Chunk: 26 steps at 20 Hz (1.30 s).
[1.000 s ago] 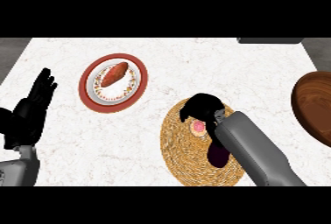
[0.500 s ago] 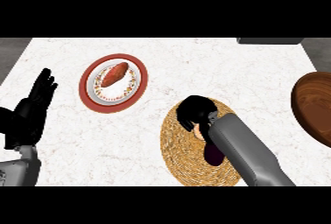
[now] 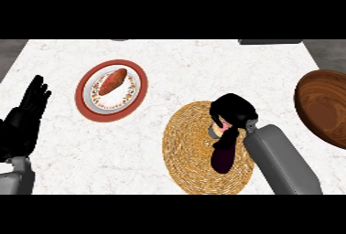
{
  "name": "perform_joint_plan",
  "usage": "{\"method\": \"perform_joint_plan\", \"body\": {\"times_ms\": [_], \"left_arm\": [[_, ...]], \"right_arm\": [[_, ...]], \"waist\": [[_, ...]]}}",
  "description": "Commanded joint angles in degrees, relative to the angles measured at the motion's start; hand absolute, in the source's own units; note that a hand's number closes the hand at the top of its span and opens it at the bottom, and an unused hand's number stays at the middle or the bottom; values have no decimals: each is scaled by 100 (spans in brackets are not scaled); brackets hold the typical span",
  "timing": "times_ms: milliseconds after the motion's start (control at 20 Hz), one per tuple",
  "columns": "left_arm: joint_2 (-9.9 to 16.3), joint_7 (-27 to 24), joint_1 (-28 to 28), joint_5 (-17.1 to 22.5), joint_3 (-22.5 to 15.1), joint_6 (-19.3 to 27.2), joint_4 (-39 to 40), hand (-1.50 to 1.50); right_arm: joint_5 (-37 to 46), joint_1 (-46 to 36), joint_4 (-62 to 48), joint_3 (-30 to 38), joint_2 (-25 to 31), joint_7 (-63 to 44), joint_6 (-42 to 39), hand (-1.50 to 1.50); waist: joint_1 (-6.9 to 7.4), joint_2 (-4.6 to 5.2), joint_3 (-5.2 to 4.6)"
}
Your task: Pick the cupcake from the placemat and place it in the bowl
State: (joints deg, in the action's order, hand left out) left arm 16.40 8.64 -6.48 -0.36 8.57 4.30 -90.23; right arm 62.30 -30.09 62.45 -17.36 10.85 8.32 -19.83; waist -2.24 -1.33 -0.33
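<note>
Curling over the woven placemat (image 3: 202, 151) in the head view, the right hand (image 3: 233, 111) has its fingers wrapped round the cupcake (image 3: 218, 130), which shows only as a pink sliver under the palm. At the right edge sits the wooden bowl (image 3: 324, 109), well apart. Resting open at the left edge, fingers up, is the left hand (image 3: 24, 121), near a red-rimmed plate (image 3: 91, 112) holding a sweet potato (image 3: 113, 81).

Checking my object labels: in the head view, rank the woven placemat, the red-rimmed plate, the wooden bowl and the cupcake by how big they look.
1. Woven placemat, largest.
2. Red-rimmed plate.
3. Cupcake, smallest; only a pink sliver shows under the right hand.
The wooden bowl is cut by the view's edge, so I cannot rank it.
</note>
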Motion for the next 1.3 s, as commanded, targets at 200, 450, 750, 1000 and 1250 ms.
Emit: {"method": "perform_joint_plan", "body": {"times_ms": [200, 450, 750, 1000, 1250], "left_arm": [[-72, -2, 222, -102, 16, 145, -236, 0], [73, -98, 263, 150, 243, -78, -70, 0], [-42, 82, 187, 44, 36, -46, -176, 0], [-228, -272, -127, -192, -130, 17, 289, 0], [-156, -201, -22, 18, -25, -246, 151, 0]], "right_arm": [[-305, 2002, 2600, 797, 1015, -560, 357, 150], [-776, 2044, 4276, 1898, 1333, -955, 397, 150], [-2157, 2312, 6101, 3171, 1032, -1697, -257, 150], [-2817, 2260, 5883, 4268, 1256, -1941, -578, 150], [-3325, 1709, 4708, 4863, 1746, -1618, -697, 150]], "waist": [[-175, 8, 26], [-250, -12, 18], [-122, 43, 28], [141, 126, 32], [243, 136, 34]]}}
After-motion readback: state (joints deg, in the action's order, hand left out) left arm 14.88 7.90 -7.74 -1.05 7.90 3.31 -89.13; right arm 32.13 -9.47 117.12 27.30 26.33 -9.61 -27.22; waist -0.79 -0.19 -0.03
